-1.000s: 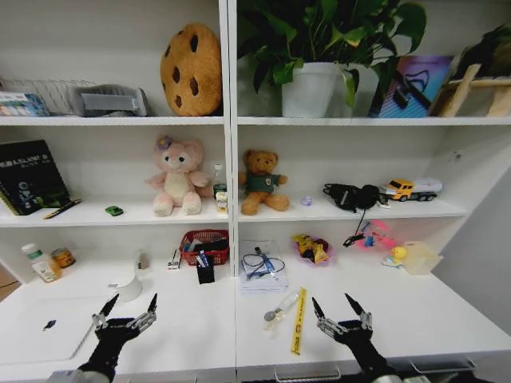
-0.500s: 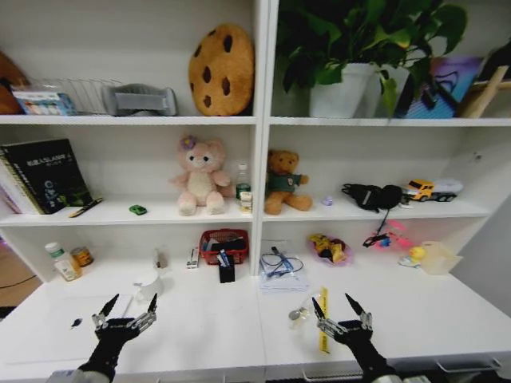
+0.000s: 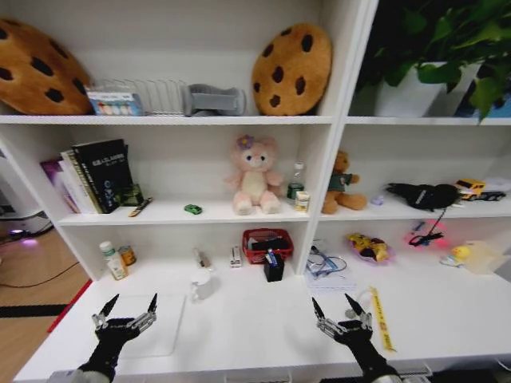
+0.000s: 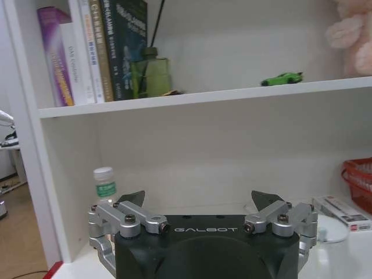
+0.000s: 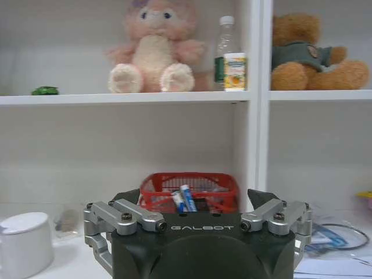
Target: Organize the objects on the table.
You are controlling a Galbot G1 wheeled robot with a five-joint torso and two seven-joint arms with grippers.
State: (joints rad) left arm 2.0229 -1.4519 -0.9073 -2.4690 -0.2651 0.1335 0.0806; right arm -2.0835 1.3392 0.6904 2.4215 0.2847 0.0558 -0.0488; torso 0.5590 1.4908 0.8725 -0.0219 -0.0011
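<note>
Laptop [image 3: 152, 323] partly behind the open left gripper [image 3: 126, 306]; right gripper [image 3: 342, 307] equally spread.

Laptop [image 3: 144, 323] at the table's [image 3: 255, 331] left front, toy car [image 3: 192, 209] on the shelf [image 3: 184, 215] behind

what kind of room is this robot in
Probably a home study or office mock-up: a long white table under white wall shelves holding books, a pink plush bear and a potted plant. Both grippers, left and right, hover open.
</note>
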